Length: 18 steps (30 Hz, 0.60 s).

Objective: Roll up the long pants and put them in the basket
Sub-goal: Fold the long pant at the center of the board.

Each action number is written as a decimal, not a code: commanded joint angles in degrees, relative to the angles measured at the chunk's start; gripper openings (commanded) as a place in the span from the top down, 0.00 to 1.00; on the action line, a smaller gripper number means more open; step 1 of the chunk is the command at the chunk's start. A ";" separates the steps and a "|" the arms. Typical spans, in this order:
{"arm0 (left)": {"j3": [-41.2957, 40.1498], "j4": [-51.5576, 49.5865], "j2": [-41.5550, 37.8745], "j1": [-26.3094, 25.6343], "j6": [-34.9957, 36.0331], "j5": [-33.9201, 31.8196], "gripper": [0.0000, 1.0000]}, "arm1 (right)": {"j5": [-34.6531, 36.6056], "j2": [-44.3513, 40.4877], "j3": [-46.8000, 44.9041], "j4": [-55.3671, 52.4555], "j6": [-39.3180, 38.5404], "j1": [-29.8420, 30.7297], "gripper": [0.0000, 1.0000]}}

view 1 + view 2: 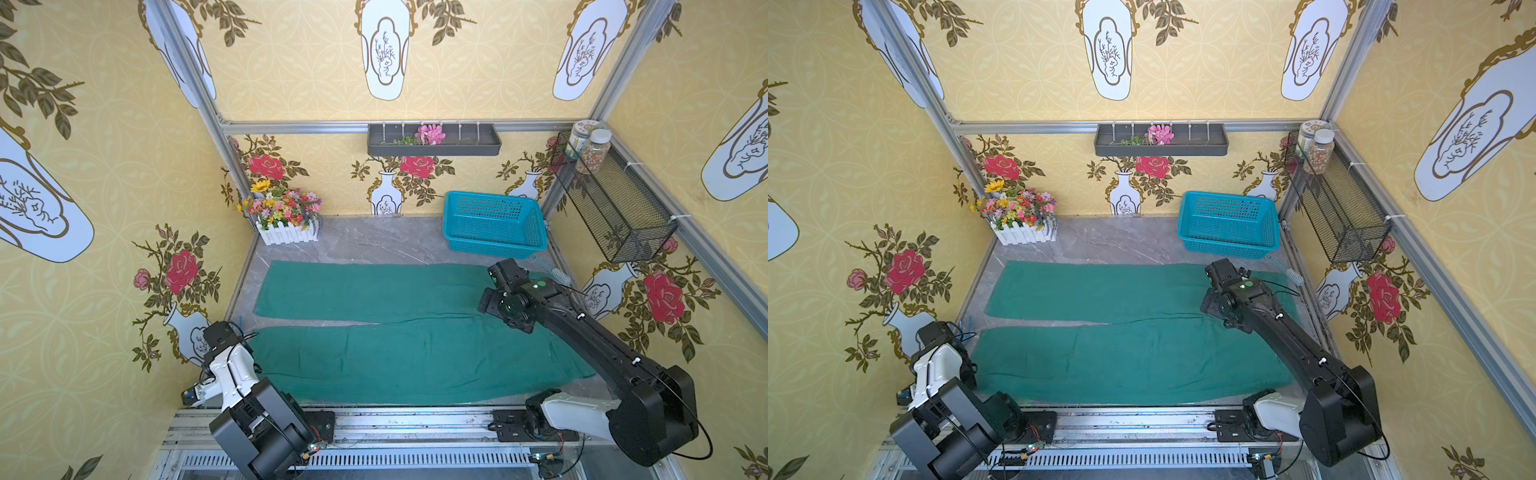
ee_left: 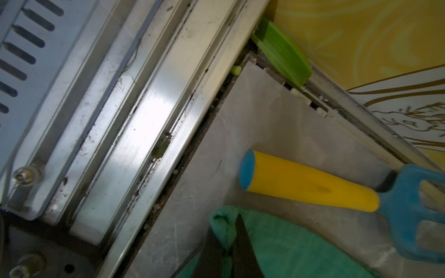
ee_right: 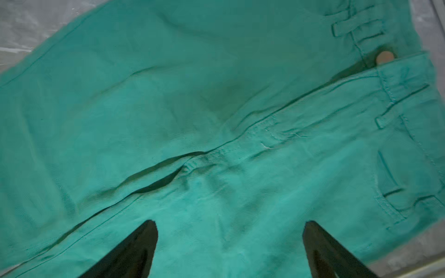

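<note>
Near-left corner of the table [image 1: 365, 245]: my left claw [image 2: 227, 240] is pinched tight on the hem corner of the near leg, a small fold of green cloth bunched between the tips. A yellow-handled tool [image 2: 310, 183] lies just beside that corner, apart from the cloth.

Long pants [image 1: 395, 357] spread flat across the table in both top views. Legs run left, side by side with a thin gap between them. Waistband at the right edge.

Right side: my right claw [image 3: 230, 226] hangs spread wide over the crotch seam, holding nothing. Belt loops, pocket stitching and a button [image 3: 384, 57] show at the waist.

Handling, my guess:
- Woven cloth, light and limp; it will sag and trail from any single pinch.
- Not slippery and nothing fragile; a firm pinch should hold.
- Waist end looks thick with seams and the button, so stiffer and harder to curl.
- Hems are the thin end and should start a roll more easily.
- Best hold looks like the hem edge at its corners, one claw on each, so the edge turns over evenly.
</note>
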 commanded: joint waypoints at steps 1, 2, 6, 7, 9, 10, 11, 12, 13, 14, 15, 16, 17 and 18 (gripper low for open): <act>1.61 -1.24 -1.72 -1.89 3.13 -1.18 1.00 | 2.54 -0.76 -1.22 -9.16 6.42 -3.77 0.02; 2.07 -1.29 -2.14 -2.55 3.31 -0.97 1.00 | 1.59 -1.18 -2.04 -10.04 6.87 -5.90 0.00; 4.23 0.29 -3.08 -4.09 6.25 3.22 1.00 | -1.48 -5.47 -6.36 -10.88 6.71 -15.70 0.08; 4.80 0.24 -3.01 -4.35 6.53 3.85 1.00 | -1.40 -6.46 -6.93 -11.37 6.58 -17.57 0.10; 5.87 0.20 -2.82 -4.52 6.98 4.89 1.00 | -0.21 -8.43 -8.05 -12.61 6.54 -21.42 0.13; 6.22 0.21 -2.78 -4.49 7.08 5.21 1.00 | 0.43 -9.07 -8.33 -12.84 6.54 -22.89 0.16; 6.57 0.21 -2.57 -4.57 7.04 5.44 1.00 | 1.51 -9.74 -7.87 -13.07 6.61 -23.93 0.17; 6.88 0.21 -2.32 -4.55 7.05 5.62 1.00 | 2.79 -10.12 -7.55 -13.39 7.02 -25.02 0.20; 7.09 0.21 -2.09 -4.57 7.07 5.84 1.00 | 3.61 -10.31 -7.45 -13.62 7.38 -26.43 0.22; 7.45 0.21 -1.90 -4.54 7.07 6.00 1.00 | 3.88 -10.36 -7.52 -13.72 7.89 -28.55 0.26; 7.66 0.29 -1.69 -4.57 7.07 6.03 1.00 | 4.14 -10.36 -8.01 -13.72 8.58 -30.46 0.29; 7.80 0.38 -1.53 -4.50 7.05 6.03 1.00 | 4.87 -10.27 -8.21 -13.64 9.56 -31.78 0.31; 7.88 0.47 -1.37 -4.52 7.17 6.16 1.00 | 5.91 -10.15 -8.35 -13.72 10.74 -32.48 0.33; 7.97 0.75 -1.17 -4.55 7.38 6.60 1.00 | 7.16 -10.06 -8.80 -13.67 12.69 -32.94 0.34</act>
